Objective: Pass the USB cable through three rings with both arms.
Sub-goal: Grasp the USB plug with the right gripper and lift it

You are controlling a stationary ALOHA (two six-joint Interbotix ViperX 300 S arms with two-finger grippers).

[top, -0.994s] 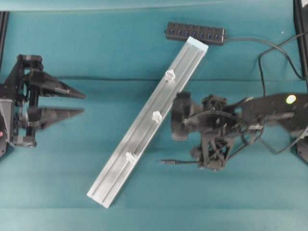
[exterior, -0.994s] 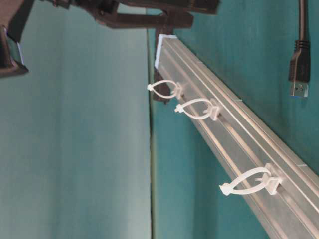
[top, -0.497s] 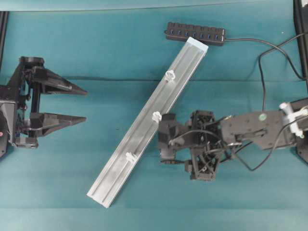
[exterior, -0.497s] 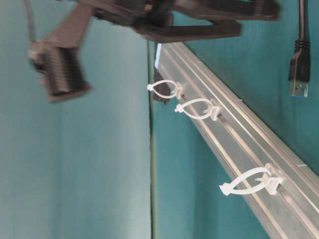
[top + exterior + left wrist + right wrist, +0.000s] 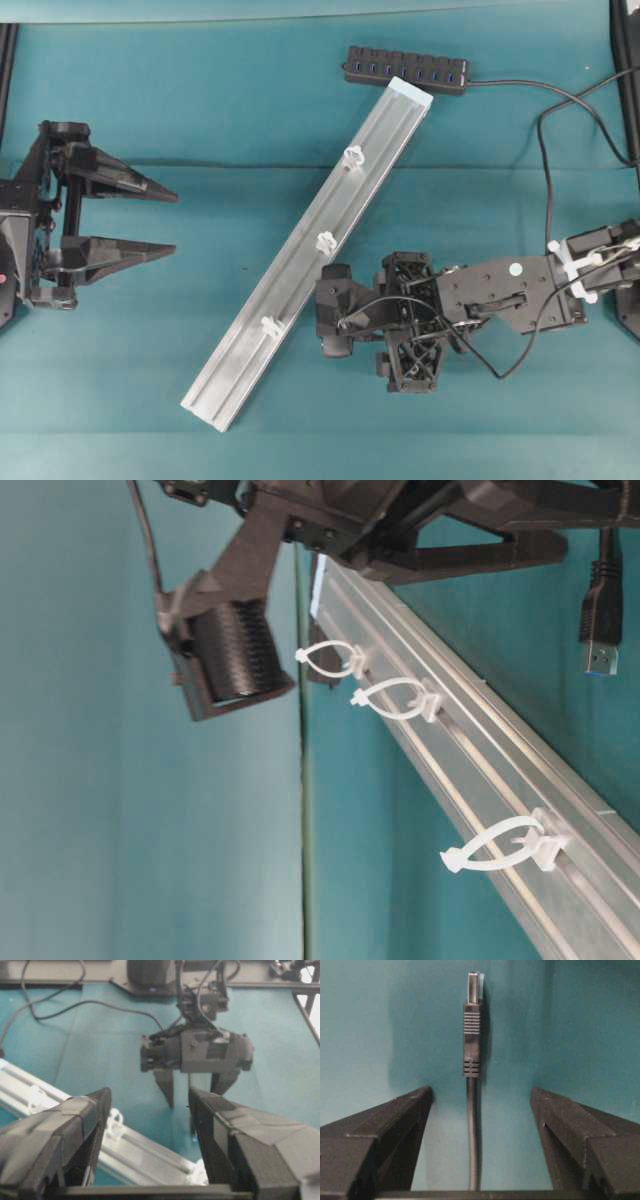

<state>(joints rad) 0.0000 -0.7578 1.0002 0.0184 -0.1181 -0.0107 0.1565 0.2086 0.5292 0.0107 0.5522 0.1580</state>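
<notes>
A teal cloth covers the whole worktop (image 5: pixel 150 380), and nothing on it has been threaded yet. Nearest in the right wrist view, the USB cable (image 5: pixel 471 1125) lies flat on the cloth, its plug pointing to twelve o'clock, exactly between the widely spread fingers of the right tool (image 5: pixel 479 1105), which has hold of nothing. Seen from overhead, that tool (image 5: pixel 335 325) hangs just at three o'clock of the silver rail (image 5: pixel 240 365), close to the lowest of the three rings (image 5: pixel 268 325); all three white loops stand empty. Well apart at nine o'clock, the left tool (image 5: pixel 165 220) waits with its fingers parted and empty. Farther off, at twelve o'clock, the black hub (image 5: pixel 406 69) lies touching the rail's top end. So the job is at its start: the grab, all three passes and the handover remain. Compared with a second ago, the right arm has swung down and toward the rail, now covering the plug from overhead, while the left fingers stand slightly wider.
</notes>
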